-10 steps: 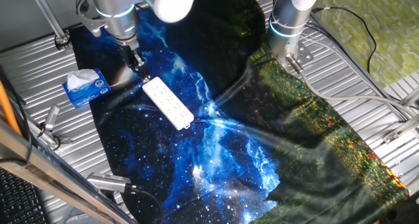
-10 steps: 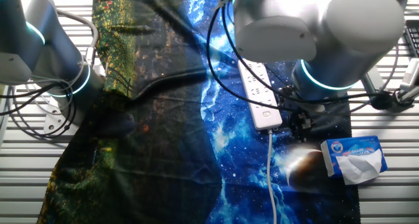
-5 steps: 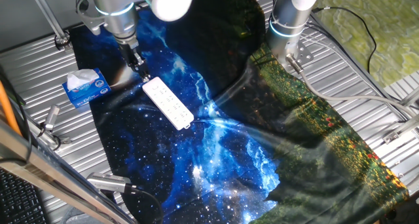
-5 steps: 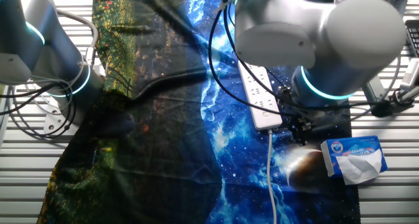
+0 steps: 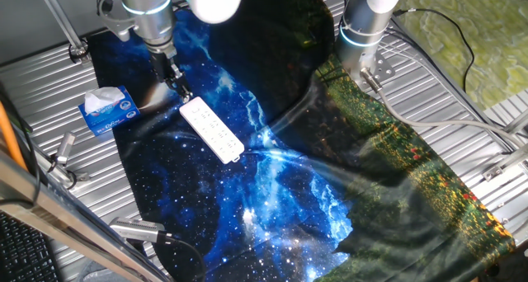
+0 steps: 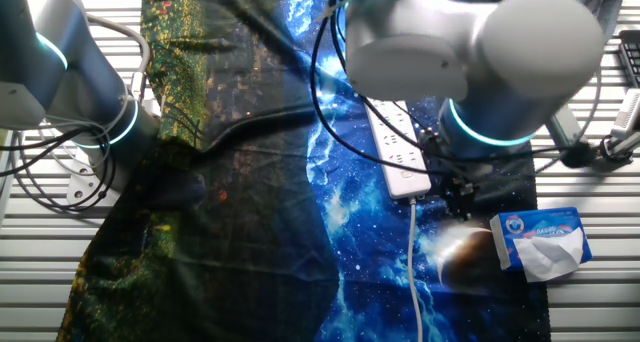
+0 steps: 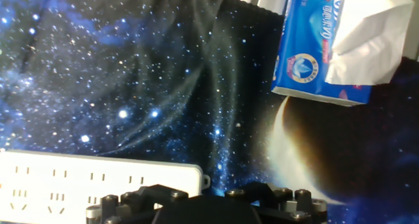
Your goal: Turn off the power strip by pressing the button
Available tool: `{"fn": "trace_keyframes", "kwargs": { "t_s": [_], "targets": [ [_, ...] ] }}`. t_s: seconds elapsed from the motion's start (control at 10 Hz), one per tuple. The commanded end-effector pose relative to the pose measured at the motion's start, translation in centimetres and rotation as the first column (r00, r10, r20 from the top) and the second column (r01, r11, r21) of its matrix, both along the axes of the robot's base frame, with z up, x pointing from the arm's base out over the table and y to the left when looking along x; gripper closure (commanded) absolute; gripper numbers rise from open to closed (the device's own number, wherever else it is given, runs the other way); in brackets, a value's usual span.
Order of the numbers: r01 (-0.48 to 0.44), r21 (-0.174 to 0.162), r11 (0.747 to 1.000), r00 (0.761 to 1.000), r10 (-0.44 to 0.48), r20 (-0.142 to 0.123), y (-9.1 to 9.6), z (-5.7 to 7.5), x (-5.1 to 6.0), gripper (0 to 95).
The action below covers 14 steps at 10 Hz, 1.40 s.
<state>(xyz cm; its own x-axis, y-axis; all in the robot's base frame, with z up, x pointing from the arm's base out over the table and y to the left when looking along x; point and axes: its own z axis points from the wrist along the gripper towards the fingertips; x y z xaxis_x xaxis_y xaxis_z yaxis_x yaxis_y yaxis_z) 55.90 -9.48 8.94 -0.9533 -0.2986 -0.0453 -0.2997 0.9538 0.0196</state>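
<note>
White plastic, the power strip [image 5: 211, 129] lies on the galaxy-print cloth [image 5: 247, 191], near the tissue box [image 5: 107, 110]. The gripper [image 5: 176, 89] hovers just beside its cord end; finger spacing I cannot tell. Pressing the button seems not yet done.

Robotics lab bench.
Ribbed metal table [image 5: 462, 76] with a galaxy-print cloth [image 5: 247, 191] over it, second robot arm base [image 5: 363, 35] bolted on, loose cables [image 6: 40, 162], aluminium frame bars [image 5: 58, 22] at edge.
</note>
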Motion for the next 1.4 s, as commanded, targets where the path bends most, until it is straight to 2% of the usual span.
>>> {"fn": "trace_keyframes", "kwargs": {
  "t_s": [0.1, 0.3, 0.9, 1.1, 1.4],
  "targets": [
    [0.126, -0.043, 0.991, 0.99, -0.128, -0.058, -0.1, -0.1, 0.0, 19.0],
    [0.183, -0.036, 0.982, 0.979, -0.186, -0.086, -0.3, 0.0, -0.1, 19.0],
    [0.18, -0.02, 0.983, 0.977, -0.181, -0.113, -0.9, 0.0, -1.0, 19.0],
    [0.17, -0.01, 0.985, 0.978, -0.17, -0.117, -1.1, -0.7, -1.6, 19.0],
    [0.154, -0.009, 0.988, 0.981, -0.154, -0.119, -1.3, -1.7, -2.0, 19.0]
  ]
}}
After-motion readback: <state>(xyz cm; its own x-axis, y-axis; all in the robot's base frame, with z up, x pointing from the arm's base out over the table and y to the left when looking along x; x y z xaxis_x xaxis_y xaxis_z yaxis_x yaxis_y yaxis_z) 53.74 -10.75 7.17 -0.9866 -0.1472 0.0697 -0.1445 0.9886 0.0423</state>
